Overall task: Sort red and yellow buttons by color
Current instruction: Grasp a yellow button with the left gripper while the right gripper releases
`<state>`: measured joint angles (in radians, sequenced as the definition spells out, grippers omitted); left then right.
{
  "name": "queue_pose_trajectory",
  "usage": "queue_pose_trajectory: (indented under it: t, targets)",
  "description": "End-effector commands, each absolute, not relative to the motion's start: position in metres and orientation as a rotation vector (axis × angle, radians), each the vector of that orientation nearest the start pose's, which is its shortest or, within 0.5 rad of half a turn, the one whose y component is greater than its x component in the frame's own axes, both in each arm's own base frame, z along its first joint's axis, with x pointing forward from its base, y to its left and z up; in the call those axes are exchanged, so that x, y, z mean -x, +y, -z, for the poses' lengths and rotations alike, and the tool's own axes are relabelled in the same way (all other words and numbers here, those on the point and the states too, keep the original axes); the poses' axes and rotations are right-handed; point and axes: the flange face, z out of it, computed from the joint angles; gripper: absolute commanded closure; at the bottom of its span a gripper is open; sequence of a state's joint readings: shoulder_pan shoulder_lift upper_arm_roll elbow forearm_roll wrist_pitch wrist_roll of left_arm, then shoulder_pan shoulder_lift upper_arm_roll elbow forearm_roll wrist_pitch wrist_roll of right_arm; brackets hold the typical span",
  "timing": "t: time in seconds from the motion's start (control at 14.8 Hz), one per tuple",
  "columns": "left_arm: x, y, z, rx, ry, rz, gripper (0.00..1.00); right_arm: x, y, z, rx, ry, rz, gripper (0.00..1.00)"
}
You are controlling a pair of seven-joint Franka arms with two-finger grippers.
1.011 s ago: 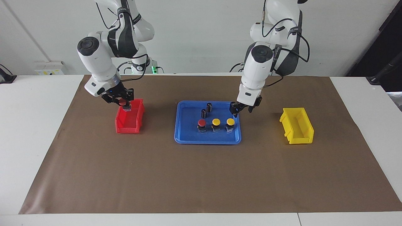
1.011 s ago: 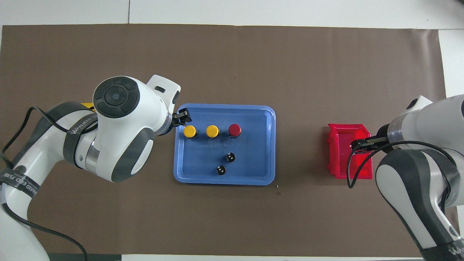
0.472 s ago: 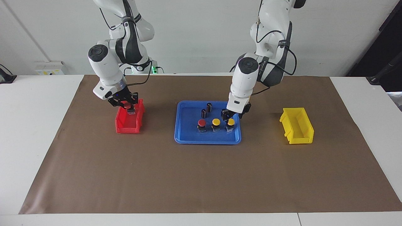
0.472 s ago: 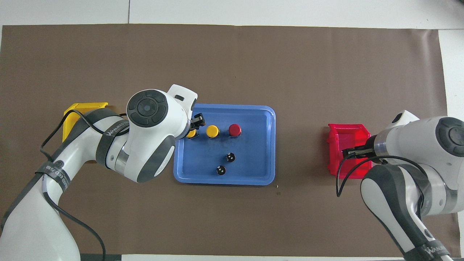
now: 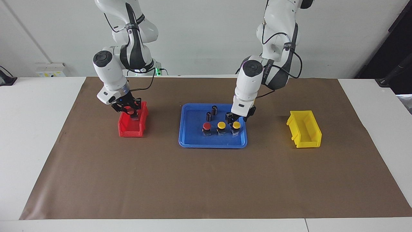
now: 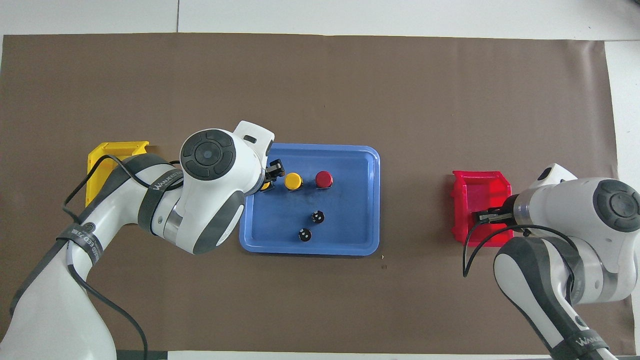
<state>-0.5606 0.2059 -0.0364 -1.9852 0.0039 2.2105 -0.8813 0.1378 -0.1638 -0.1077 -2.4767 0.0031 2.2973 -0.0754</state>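
Red-capped button [image 5: 130, 111], clamped in the right gripper's [image 5: 129, 111] jaws, has been lowered into the red bin [image 5: 132, 124], while away from that bin, over the blue tray [image 5: 193, 141], the left gripper [image 5: 234, 120] has been brought with jaws apart onto a yellow button [image 5: 236, 126], so both placements are judged imminent.

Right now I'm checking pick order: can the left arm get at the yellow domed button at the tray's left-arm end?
Probably yes. The left gripper is already down at that yellow domed button in the blue plastic tray, with nothing in its way.
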Motion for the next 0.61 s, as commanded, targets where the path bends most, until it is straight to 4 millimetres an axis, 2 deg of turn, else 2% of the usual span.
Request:
queue_pose_trajectory:
  t: [0.0, 0.07, 0.13, 0.2, 0.34, 0.54]
  targets:
    - [-0.491, -0.338, -0.355, 3.131, -0.479, 0.024, 0.40, -0.447, 0.012, -0.350, 3.102, -0.194, -0.004, 0.75]
    - [-0.490, -0.337, -0.355, 3.125, -0.509, 0.020, 0.59, -0.447, 0.011, -0.350, 3.102, -0.194, -0.004, 0.68]
    - [-0.488, -0.340, -0.355, 3.123, -0.519, 0.020, 0.88, -0.447, 0.011, -0.350, 3.102, -0.191, -0.004, 0.58]
    - [-0.483, -0.346, -0.354, 3.117, -0.520, 0.009, 0.98, -0.448, 0.011, -0.351, 3.103, -0.189, -0.002, 0.55]
    - [-0.481, -0.353, -0.360, 3.102, -0.559, -0.003, 0.98, -0.448, 0.011, -0.351, 3.102, -0.191, -0.002, 0.55]
    - [-0.495, -0.352, -0.410, 3.068, -0.563, -0.050, 0.99, -0.449, 0.011, -0.351, 3.103, -0.191, -0.002, 0.52]
